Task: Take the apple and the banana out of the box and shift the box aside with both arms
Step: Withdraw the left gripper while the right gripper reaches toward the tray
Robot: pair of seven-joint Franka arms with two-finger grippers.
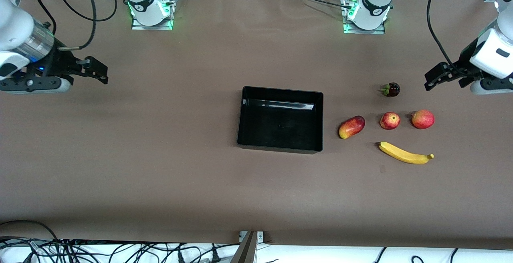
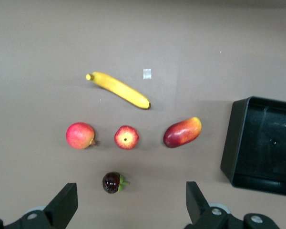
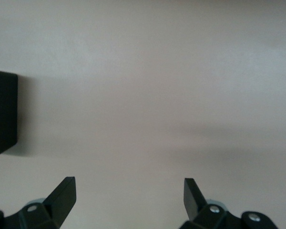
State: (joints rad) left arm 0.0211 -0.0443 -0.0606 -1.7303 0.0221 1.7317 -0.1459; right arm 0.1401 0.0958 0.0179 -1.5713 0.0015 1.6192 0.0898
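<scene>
The black bin (image 1: 281,91) sits mid-table, open and empty; it also shows in the left wrist view (image 2: 234,143) and its corner in the right wrist view (image 3: 3,114). Toward the left arm's end lie the yellow banana (image 1: 404,153) (image 2: 118,89) and, farther from the front camera, the small red apple (image 1: 390,120) (image 2: 126,137). My left gripper (image 1: 445,79) (image 2: 132,200) is open and empty, up over the table beside the fruits. My right gripper (image 1: 96,72) (image 3: 129,193) is open and empty, over bare table at the right arm's end.
A red-and-yellow mango (image 1: 352,127) (image 2: 182,132) lies between the bin and the apple. A larger red round fruit (image 1: 423,119) (image 2: 80,135) lies beside the apple. A dark mangosteen (image 1: 391,89) (image 2: 112,182) lies farther from the front camera than the apple.
</scene>
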